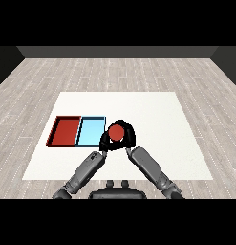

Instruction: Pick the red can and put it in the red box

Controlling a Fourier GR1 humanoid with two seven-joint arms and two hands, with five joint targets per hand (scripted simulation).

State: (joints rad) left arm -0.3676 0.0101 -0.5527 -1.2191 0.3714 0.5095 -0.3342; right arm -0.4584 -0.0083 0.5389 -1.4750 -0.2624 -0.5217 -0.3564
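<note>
Grey wood-plank flooring (138, 72) runs back to a dark wall (117, 51), and on it stands a flat white worktop (157, 124) with a smooth, matte, square-cornered surface.

At the left of the worktop lies the red tray (65, 131), a shallow rectangle with a thin, dark raised rim and a flat floor. Touching its right side is the light blue tray (90, 132), of the same shallow rectangular form, its rim sharing a line with the red one.

Just right of the blue tray, close to its right edge, both black hands meet around the red can (116, 132), of which only the round red top shows, seen from above. The left hand (104, 142) comes up from the lower left on a grey, segmented, cylindrical forearm (83, 173) and sits against the can's left and lower side; whether its fingers are curled or straight I cannot tell. The right hand (129, 136) arrives on a similar grey forearm (150, 167) from the lower right, and its fingers arch over the top and right side of the can, curled round it. The can is outside both trays, at the near right corner of the blue one.
</note>
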